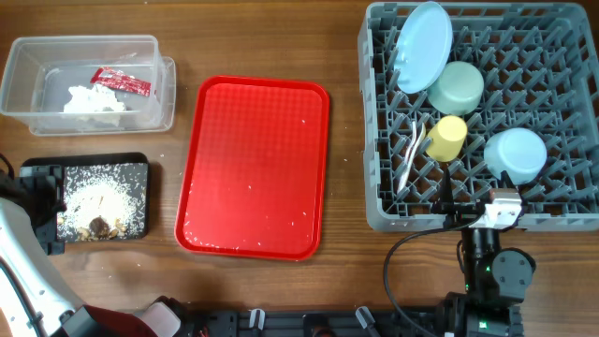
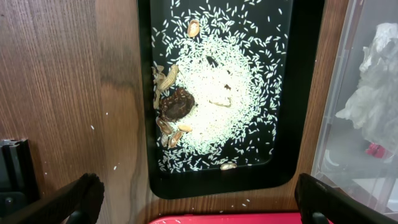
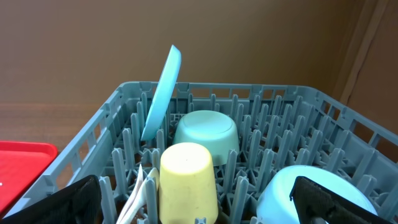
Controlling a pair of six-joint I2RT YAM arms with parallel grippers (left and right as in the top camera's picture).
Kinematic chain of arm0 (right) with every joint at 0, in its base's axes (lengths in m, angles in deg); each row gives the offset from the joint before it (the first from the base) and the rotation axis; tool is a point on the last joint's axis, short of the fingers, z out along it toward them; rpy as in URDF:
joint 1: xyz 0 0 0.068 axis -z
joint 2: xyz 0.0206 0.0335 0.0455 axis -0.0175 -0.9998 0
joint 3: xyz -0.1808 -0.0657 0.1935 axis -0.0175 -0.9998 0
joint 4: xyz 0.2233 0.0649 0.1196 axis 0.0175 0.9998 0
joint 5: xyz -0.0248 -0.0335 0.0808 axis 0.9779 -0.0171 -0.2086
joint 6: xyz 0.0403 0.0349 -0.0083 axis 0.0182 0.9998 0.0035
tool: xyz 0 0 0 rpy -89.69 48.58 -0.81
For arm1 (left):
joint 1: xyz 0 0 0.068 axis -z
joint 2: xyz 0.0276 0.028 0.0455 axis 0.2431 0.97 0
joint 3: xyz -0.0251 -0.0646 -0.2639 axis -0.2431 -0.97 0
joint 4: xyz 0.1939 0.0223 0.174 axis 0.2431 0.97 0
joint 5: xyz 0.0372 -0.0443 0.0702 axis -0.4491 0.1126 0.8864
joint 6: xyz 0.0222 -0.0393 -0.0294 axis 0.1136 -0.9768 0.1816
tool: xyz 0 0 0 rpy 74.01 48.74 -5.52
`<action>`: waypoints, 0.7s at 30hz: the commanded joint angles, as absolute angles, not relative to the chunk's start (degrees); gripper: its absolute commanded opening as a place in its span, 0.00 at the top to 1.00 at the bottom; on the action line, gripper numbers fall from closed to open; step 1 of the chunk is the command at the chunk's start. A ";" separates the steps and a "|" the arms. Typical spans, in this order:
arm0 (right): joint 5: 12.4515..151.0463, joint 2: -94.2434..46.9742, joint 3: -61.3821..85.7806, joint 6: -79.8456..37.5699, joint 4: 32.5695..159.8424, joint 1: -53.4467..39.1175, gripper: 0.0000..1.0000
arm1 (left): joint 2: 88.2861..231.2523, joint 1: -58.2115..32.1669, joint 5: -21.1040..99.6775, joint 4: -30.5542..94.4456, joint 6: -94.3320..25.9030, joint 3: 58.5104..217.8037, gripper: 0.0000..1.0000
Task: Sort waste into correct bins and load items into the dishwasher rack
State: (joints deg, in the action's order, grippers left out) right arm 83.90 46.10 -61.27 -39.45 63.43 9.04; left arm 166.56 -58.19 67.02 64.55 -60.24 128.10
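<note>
Grey plastic is seen in the dishwasher rack (image 1: 562, 217), which is set on the right of the wooden table (image 1: 281, 37). Beside it, at the middle, a red tray (image 1: 253, 168) is laid flat, with only a few white crumbs on it. At the far left a clear tub (image 1: 28, 84) is placed, and a black tray (image 1: 140, 170) is set just in front of it.

The left gripper (image 2: 199, 202) is held above the black tray's end, its fingers spread wide apart and empty. The right gripper (image 3: 199, 202) is held at the rack's near edge, its fingers likewise spread wide and empty.

In the rack's far left corner a pale blue plate (image 1: 423, 47) is stood on edge, tilted. A mint green bowl (image 1: 456, 86) is turned upside down just beside it, and a small light blue bowl (image 1: 515, 154) is upturned nearer the front. Between them a yellow cup (image 1: 447, 137) is stood upside down, with the white fork and spoon (image 1: 410, 154) laid among the pegs just to its left.

In the tub a crumpled tissue (image 1: 94, 101) and a red sachet (image 1: 120, 82) are kept. Rice (image 1: 94, 198) is scattered over the black tray, with brown food scraps (image 1: 96, 225) at one side.
</note>
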 commanded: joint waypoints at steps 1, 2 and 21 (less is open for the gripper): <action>84.40 46.93 -61.38 -40.00 63.26 8.76 0.00 | 166.32 -58.50 67.18 64.57 -60.34 128.69 0.00; 84.40 46.93 -61.38 -39.98 63.26 8.76 0.00 | 166.03 -58.50 67.18 64.57 -60.34 128.69 0.00; 84.43 46.93 -61.38 -40.00 63.23 8.76 0.00 | 132.44 -22.80 67.42 35.45 -44.63 98.42 0.00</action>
